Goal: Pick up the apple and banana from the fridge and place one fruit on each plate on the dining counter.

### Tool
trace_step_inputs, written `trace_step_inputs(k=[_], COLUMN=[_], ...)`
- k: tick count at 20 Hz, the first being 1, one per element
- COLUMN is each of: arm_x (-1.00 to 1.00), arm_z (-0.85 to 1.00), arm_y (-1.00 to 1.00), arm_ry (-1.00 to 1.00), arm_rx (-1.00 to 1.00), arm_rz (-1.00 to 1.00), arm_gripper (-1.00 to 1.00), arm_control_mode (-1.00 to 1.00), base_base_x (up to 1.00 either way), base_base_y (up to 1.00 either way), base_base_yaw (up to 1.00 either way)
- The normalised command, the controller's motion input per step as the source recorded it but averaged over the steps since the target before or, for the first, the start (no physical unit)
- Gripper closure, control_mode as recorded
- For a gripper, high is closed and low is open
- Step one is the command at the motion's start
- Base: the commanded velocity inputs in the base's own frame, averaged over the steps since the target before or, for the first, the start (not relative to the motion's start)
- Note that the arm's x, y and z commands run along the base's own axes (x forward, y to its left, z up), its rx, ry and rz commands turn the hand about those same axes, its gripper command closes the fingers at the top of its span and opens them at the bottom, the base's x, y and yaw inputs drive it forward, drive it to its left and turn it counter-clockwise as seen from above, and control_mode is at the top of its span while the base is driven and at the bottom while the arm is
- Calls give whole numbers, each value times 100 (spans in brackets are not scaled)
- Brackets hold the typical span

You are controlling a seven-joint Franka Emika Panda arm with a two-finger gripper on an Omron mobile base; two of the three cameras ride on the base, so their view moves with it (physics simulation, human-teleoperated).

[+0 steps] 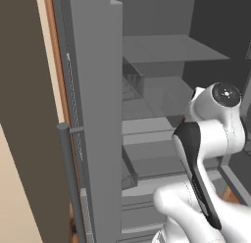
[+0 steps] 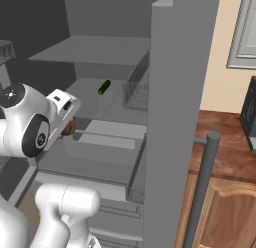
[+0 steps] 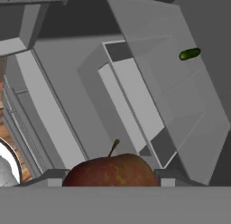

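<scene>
The grey fridge [image 1: 162, 51] stands open with its shelves [image 2: 95, 49] in front of me. My gripper [image 3: 110, 182] is inside it at the middle shelf, shut on the reddish-brown apple [image 3: 110, 171], whose stem points up between the fingertips [image 3: 168, 181]. In the right base view the apple [image 2: 70, 128] shows as a small brown spot at the hand's tip [image 2: 62, 109]. The banana, the plates and the dining counter are out of view.
A small dark green vegetable [image 2: 104, 87] lies further back on the shelf [image 3: 189, 53]. The open fridge door [image 1: 98, 114] with its long handle [image 1: 68, 178] flanks the arm. Beyond the door [image 2: 175, 117] is a wood-topped wall counter [image 2: 225, 142].
</scene>
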Motion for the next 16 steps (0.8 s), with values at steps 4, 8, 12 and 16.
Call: trace_step_inputs(k=[4, 8, 12, 16], arm_x=[-2, 0, 0, 0], arm_z=[0, 0, 0, 0], arm_y=[2, 0, 0, 0], arm_ry=[0, 0, 0, 0], arm_rx=[0, 0, 0, 0], arm_rz=[0, 0, 0, 0], arm_gripper=[100, 100, 100, 100], arm_control_mode=[100, 100, 100, 100], base_base_x=[-7, -38, -56, -60], base_base_y=[0, -9, -34, -29], base_base_yaw=[0, 0, -11, -20])
